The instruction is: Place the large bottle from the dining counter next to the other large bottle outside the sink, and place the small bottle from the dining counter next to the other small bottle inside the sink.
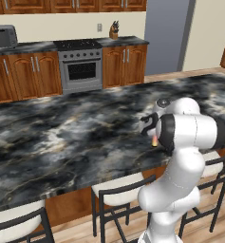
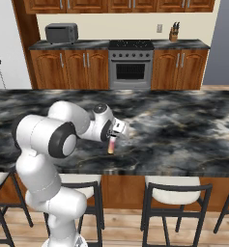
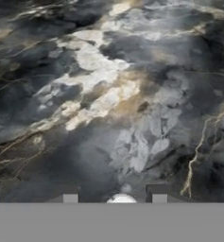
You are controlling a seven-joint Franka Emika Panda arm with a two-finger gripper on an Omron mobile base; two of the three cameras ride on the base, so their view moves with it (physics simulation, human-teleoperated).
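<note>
So the gripper [image 2: 112, 140] is down over the large bottle [image 2: 110, 146] on the dining counter table [image 2: 183, 130], near its front edge, and the bottle stands upright with its pink body fading to orange at the base. From the hand view the two fingertips [image 3: 70, 197] sit either side of the bottle's pale rounded top, but I honestly can't tell if they're actually squeezing it or just close around it. Bar stools [image 2: 173, 190] line the near side, and a stove [image 2: 130, 67] is at the back wall.
</note>
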